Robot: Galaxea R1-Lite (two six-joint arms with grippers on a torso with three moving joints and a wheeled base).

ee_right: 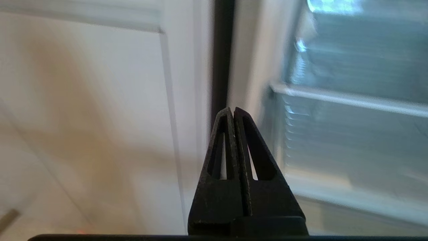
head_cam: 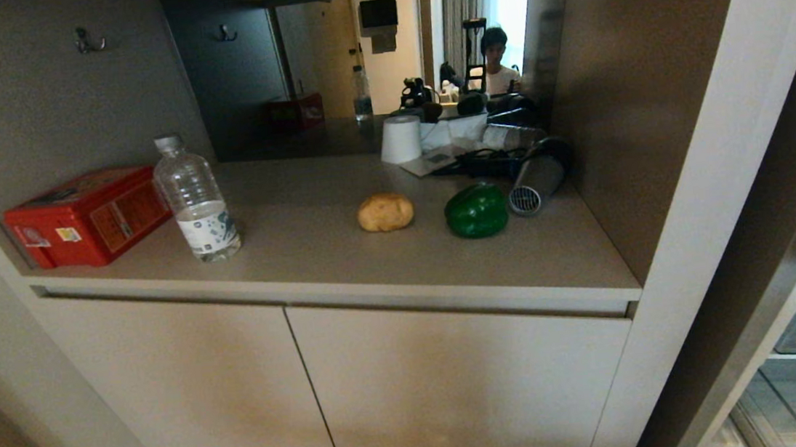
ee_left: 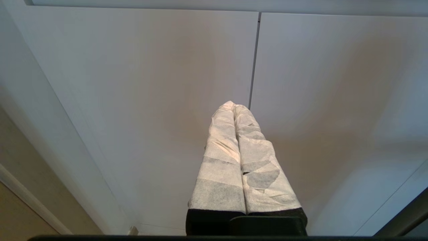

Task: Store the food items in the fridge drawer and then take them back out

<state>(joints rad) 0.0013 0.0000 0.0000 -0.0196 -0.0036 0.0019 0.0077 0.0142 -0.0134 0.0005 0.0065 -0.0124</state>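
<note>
Cabinet doors (head_cam: 312, 392) near; potato (head_cam: 384, 212) lengthwise left-right

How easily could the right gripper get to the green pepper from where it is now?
Probably yes. The green pepper sits uncovered near the counter's front edge. The right gripper, shut and empty, hangs low beside the cabinet doors, so it must rise first.

left gripper (ee_left: 234, 106) fingers wrapped in white tape; right gripper (ee_right: 233, 110) bare black with triangular cut-outs.
</note>
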